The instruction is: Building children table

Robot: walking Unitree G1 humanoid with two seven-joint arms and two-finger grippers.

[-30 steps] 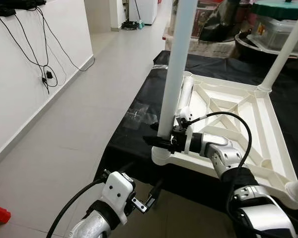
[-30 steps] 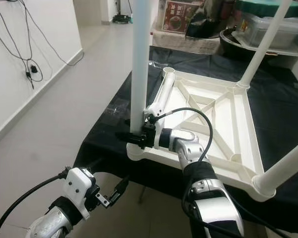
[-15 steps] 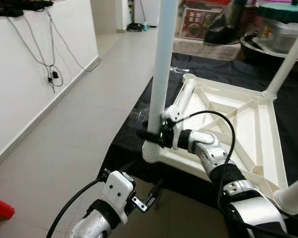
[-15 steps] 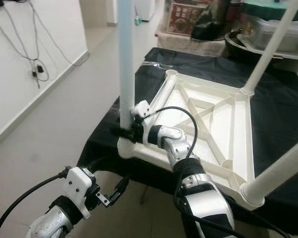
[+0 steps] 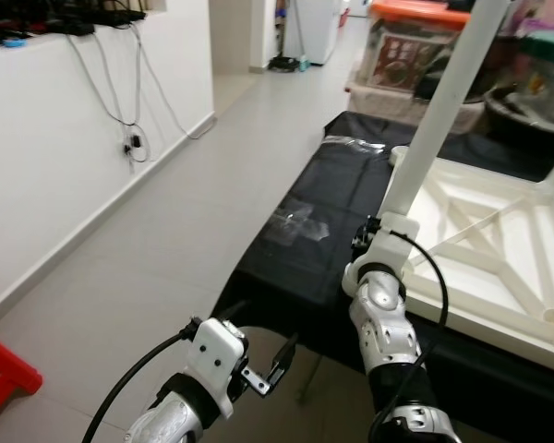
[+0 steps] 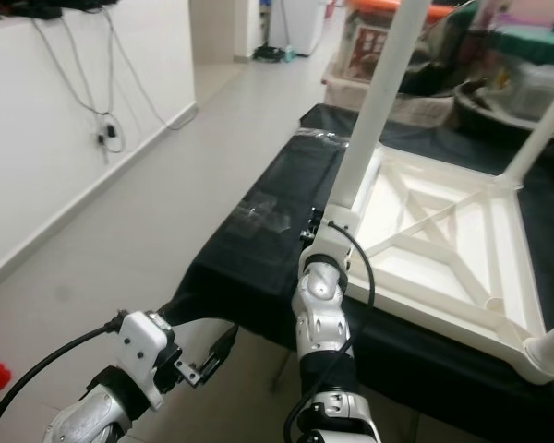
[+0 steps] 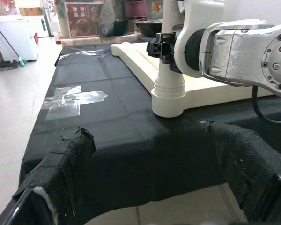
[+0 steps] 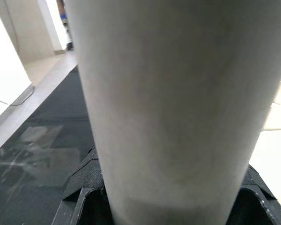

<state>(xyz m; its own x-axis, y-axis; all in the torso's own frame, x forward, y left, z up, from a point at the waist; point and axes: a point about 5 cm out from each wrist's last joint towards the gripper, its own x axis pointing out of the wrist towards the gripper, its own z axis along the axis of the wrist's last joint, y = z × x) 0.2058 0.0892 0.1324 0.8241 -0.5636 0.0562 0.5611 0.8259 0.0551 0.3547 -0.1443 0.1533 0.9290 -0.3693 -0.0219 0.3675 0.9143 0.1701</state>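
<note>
The white children's table [image 5: 499, 268] lies upside down on a black cloth [image 5: 295, 258]. A long white leg [image 5: 439, 111] rises from its near left corner socket [image 7: 168, 91], leaning in the eye views. My right gripper [image 5: 363, 242] is shut on this leg just above the socket; in the right wrist view the leg [image 8: 173, 108] stands between the black fingers [image 8: 84, 183]. Two more legs [image 6: 542, 125] stand at other corners. My left gripper [image 5: 263, 337] hangs low in front of the cloth's edge, open with nothing in it, its padded fingers [image 7: 65, 159] apart.
A white wall [image 5: 65, 138] with hanging cables runs along the left, with tiled floor [image 5: 148, 240] beside it. A red object [image 5: 5, 369] sits on the floor at bottom left. Clear tape [image 5: 295, 223] lies on the cloth. Boxes and bins [image 5: 415, 46] stand behind.
The camera has moved, so the whole scene has shifted and the held leg now looks tilted. My right gripper stays clamped at the leg's base. The left arm has not moved.
</note>
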